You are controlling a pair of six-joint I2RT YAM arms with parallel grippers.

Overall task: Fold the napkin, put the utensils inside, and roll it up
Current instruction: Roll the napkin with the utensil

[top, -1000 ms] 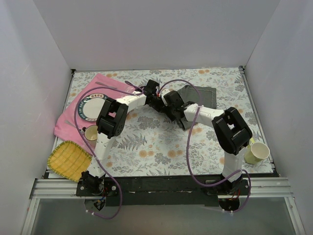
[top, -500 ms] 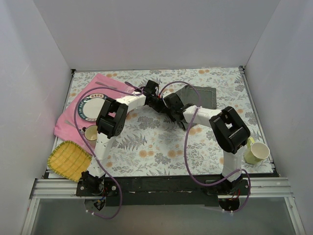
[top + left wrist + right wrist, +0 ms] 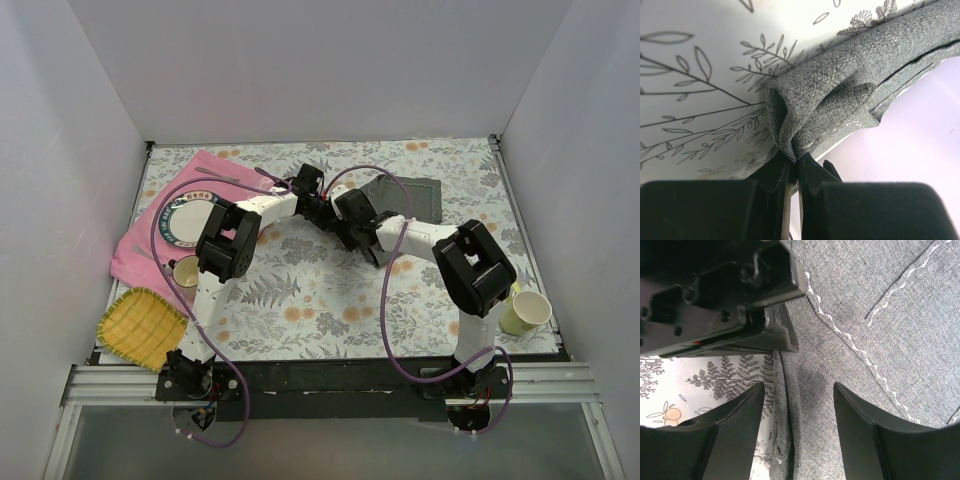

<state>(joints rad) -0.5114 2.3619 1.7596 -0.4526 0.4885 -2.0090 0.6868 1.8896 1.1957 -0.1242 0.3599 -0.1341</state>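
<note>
The napkin [image 3: 412, 194] is a dark grey cloth lying at the back middle of the table, its left part hidden under both arms. My left gripper [image 3: 320, 206] is shut on a bunched fold of the napkin [image 3: 840, 95], pinched at the fingertips [image 3: 794, 159]. My right gripper [image 3: 348, 220] hovers open just over the napkin [image 3: 880, 315], with a rolled edge [image 3: 787, 405] between its fingers and nothing gripped [image 3: 799, 386]. The left gripper's body [image 3: 740, 300] sits right ahead of it. Slim silver utensils [image 3: 228, 178] lie on the pink placemat.
A pink placemat [image 3: 140, 245] at the left carries a round plate [image 3: 190, 220]. A beige cup [image 3: 187, 272] and a yellow woven tray [image 3: 142, 325] sit near the left front. A pale green cup [image 3: 527, 312] stands at the right front. White walls enclose the table.
The right arm has shifted slightly left, closer to the left gripper and the napkin's edge. The left gripper keeps its pinch on the fold.
</note>
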